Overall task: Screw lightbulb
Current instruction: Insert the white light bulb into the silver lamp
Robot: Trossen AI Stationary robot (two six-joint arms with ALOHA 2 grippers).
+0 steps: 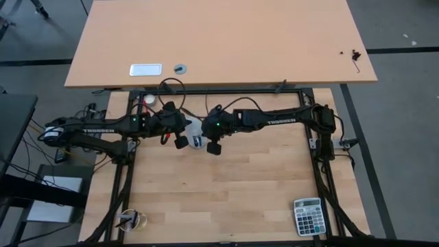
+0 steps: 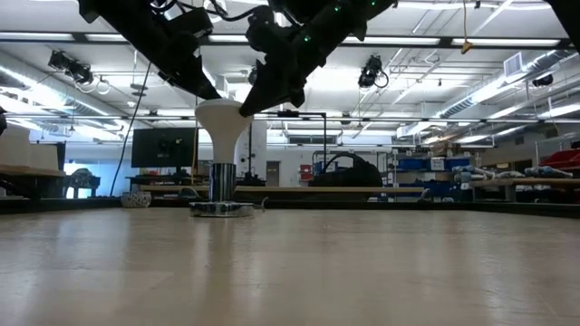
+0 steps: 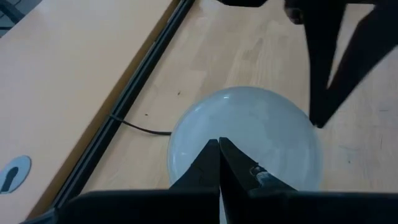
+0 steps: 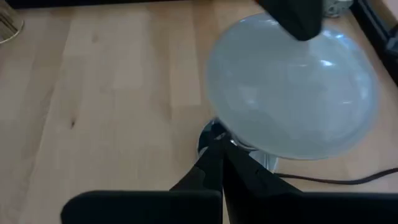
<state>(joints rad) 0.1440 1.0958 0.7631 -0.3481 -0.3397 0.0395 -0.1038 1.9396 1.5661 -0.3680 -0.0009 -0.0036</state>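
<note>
The white cone-shaped lightbulb (image 2: 220, 127) stands upright, its narrow grey base in the flat round socket disc (image 2: 220, 209) on the table. It also shows in the high view (image 1: 194, 128), between the two arms. My left gripper (image 3: 219, 143) is shut, its tips over the bulb's round face (image 3: 261, 130). My right gripper (image 4: 219, 148) is shut, its tips beside the bulb's rim (image 4: 292, 93), above the socket (image 4: 210, 134). Each wrist view shows the other gripper at the bulb's far edge. My left gripper comes slanting down from the table's left and meets the left edge of the bulb's face (image 2: 207, 101) with its shut fingers; whether it presses or only touches cannot be told. My right gripper comes slanting down from the table's right. Its shut fingertips meet the right side of the bulb's rim (image 2: 246, 110).
The socket's black cord (image 3: 140, 127) runs toward the table's far edge. A tiny white round object lies at the far left. A calculator (image 1: 307, 216) lies at the near right, a small object (image 1: 130, 219) at the near left. A second table (image 1: 219, 41) stands beyond.
</note>
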